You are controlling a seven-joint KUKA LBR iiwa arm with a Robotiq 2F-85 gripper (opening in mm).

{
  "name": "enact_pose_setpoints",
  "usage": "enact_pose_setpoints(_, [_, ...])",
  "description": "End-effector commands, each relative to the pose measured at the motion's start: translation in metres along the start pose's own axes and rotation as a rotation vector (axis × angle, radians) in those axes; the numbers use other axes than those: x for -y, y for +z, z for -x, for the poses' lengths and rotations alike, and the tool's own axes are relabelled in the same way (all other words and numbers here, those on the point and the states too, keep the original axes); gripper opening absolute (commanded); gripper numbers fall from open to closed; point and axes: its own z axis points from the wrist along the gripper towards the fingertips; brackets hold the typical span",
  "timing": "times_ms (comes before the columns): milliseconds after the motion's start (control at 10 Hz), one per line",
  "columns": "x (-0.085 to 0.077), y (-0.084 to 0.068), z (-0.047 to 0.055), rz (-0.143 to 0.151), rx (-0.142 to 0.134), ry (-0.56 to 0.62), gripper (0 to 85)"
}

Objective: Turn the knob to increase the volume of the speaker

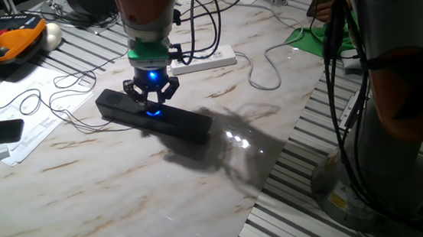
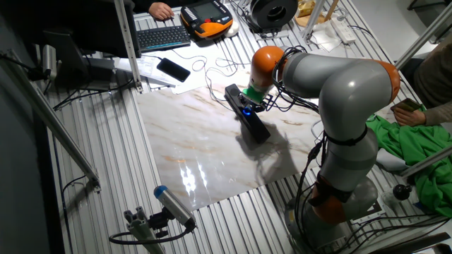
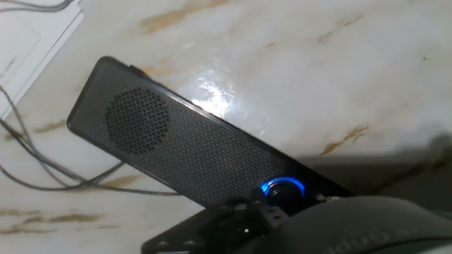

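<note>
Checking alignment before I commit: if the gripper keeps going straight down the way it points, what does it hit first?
Most likely the knob on the speaker: the gripper points down right over its blue ring. Contact can't be judged; depth is unclear.

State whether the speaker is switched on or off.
On: a blue ring glows around the knob on the speaker, visible in all views.

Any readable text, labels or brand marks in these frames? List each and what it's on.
None readable.
Speaker: mesh face with the knob lit blue, no visible logo or lettering.
Papers: printed lines, too small and blurred to read.
Orange-and-black pendant: screen and keys too small to read.
Sticker on the robot base: blurred.
</note>
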Motion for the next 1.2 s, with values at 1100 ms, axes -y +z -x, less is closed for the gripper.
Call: enact_pose_setpoints(1100, [-0.0007,0.0001,-0.0019,0.003,0.005,0.291,0.0])
